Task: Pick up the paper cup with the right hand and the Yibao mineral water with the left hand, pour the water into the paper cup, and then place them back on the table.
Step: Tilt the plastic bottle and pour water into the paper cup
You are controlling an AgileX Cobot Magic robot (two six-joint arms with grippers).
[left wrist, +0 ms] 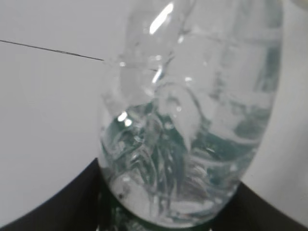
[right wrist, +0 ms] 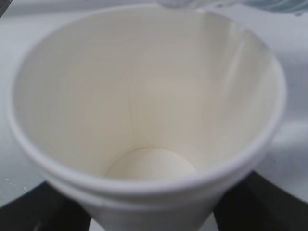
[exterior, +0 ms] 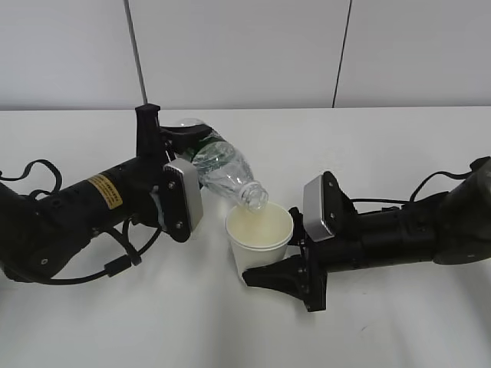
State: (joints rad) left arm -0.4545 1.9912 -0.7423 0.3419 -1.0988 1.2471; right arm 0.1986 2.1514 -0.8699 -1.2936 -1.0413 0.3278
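Small tapered white paper cup point(exterior: 259, 239) is clamped by right fingers point(exterior: 270, 274); clear ribbed green-labelled bottle point(exterior: 221, 170), gripped by left fingers point(exterior: 182, 136), is tipped above for pouring.

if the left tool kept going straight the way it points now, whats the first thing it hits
Probably the paper cup. The left tool holds the Yibao mineral water tilted down to the right, its open mouth just over the cup's rim, so the bottle would meet the cup first. Depth is hard to judge.

Bright, even light washes the white table point(exterior: 230, 337) with soft shadows — both wrist views are blurred, with glare streaks on the Yibao mineral water point(left wrist: 192, 120).
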